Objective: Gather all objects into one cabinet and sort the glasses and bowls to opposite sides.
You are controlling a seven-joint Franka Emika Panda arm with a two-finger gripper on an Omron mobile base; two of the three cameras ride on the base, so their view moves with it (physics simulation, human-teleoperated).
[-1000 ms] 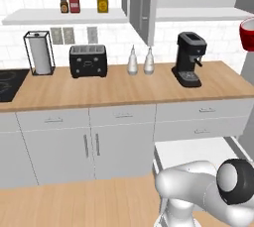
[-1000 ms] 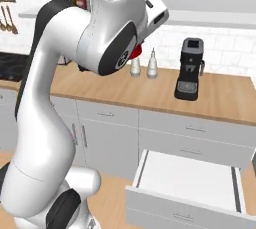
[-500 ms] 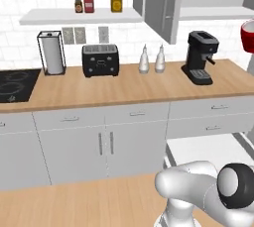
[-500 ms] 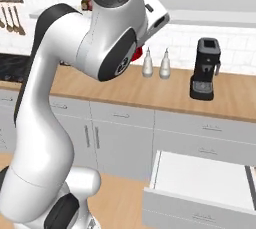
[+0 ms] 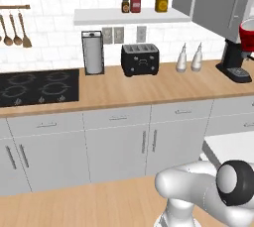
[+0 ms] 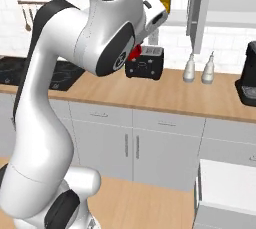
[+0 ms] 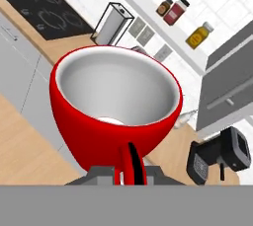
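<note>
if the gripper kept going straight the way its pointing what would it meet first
The gripper is shut on the red mug, which sits right ahead of the fingers. Beyond the mug, probably the counter near the paper towel roll; depth is unclear.

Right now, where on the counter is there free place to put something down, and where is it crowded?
The counter is bare between the stovetop and the toaster, in front of the paper towel holder. Another free strip runs along the front edge below the two white bottles. It is crowded at the right end, around the coffee machine.
</note>
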